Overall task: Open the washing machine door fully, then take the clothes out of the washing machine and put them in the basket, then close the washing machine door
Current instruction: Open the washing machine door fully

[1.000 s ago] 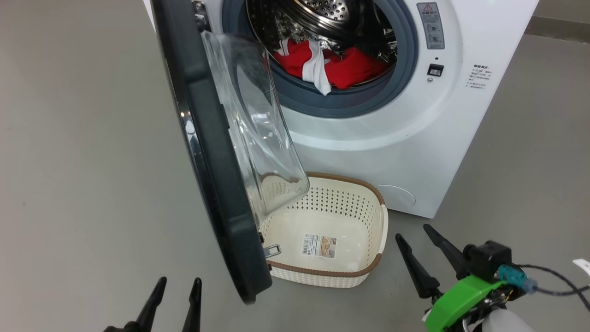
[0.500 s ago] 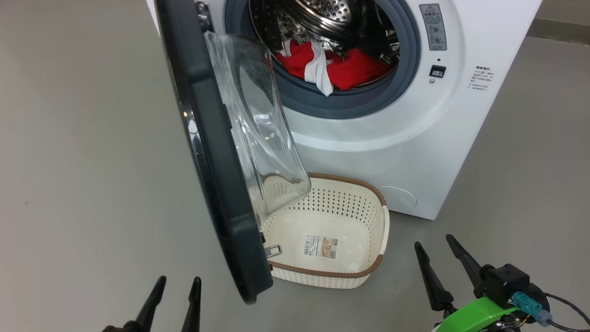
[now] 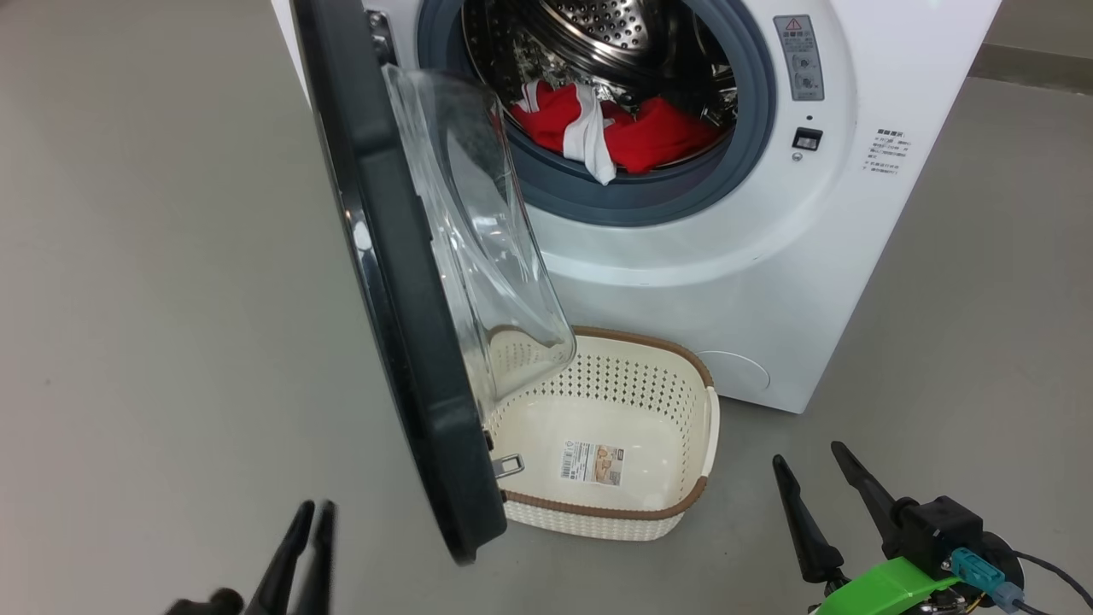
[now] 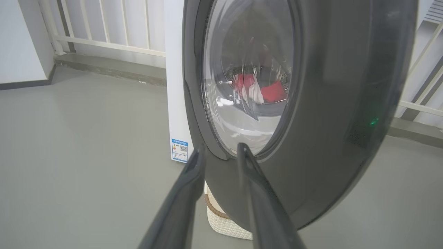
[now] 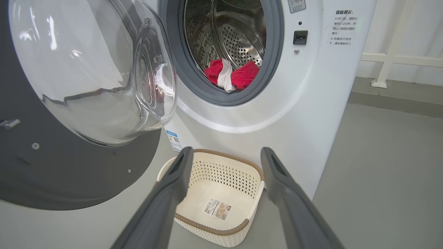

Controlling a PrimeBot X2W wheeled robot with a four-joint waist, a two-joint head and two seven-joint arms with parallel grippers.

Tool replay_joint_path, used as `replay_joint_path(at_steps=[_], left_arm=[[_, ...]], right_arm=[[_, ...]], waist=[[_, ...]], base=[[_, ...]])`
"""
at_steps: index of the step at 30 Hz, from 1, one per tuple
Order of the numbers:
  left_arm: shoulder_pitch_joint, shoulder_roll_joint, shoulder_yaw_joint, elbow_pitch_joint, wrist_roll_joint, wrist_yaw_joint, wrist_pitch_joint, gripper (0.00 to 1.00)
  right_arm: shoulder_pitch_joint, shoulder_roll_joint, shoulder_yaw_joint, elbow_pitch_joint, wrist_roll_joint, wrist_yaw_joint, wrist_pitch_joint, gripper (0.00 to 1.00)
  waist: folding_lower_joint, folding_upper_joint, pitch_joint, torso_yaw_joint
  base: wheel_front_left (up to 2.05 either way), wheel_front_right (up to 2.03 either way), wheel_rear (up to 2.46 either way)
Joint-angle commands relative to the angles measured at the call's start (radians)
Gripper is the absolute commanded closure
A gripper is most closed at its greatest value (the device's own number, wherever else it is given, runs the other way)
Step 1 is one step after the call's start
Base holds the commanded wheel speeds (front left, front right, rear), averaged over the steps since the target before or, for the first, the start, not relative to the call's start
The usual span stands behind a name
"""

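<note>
The clothes [image 3: 657, 137] lie far inside the washing machine [image 3: 768, 282], the basket [image 3: 598, 511] sits near and empty, and both our grippers hold nothing — left gripper [image 3: 316, 511] slightly parted, right gripper [image 3: 809, 454] wide — so we judge a reach could clip the washing machine door [image 3: 410, 359] jutting at left.

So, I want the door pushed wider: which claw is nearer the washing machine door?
Left. The left claw sits near the washing machine door, on its outer side; the right claw is past the basket, on the inner side.
</note>
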Motion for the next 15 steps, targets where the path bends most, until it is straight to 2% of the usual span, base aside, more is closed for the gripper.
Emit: replay_joint_path(at_steps=[1,4,9,12,15], left_arm=[[-0.041,0.006,0.043,-0.04,-0.011,0.005,-0.012,1.0],[-0.068,0.006,0.08,-0.114,-0.041,0.011,-0.012,1.0],[-0.133,0.006,0.122,-0.324,-0.075,0.017,-0.012,1.0],[-0.157,0.006,0.077,-0.449,-0.038,0.017,-0.012,1.0],[-0.155,0.006,-0.024,-0.504,-0.014,0.014,-0.012,1.0]], right_arm=[[-0.004,0.001,0.021,-0.027,0.0,0.006,-0.012,0.0],[-0.002,0.001,0.019,-0.027,0.001,0.006,-0.012,0.0],[-0.009,0.002,0.021,-0.027,-0.001,0.006,-0.012,0.0],[-0.013,0.002,0.022,-0.03,0.001,0.006,-0.012,0.0],[-0.016,0.002,0.024,-0.031,0.001,0.006,-0.012,0.0]], waist=[[0.0,0.0,-0.002,0.0],[0.0,0.0,-0.002,0.0],[0.0,0.0,0.006,-0.002],[0.0,0.0,0.011,-0.006],[0.0,0.0,0.016,-0.01]], base=[[0.0,0.0,0.0],[0.0,0.0,0.0],[0.0,0.0,0.0],[0.0,0.0,0.0],[0.0,0.0,0.0]])
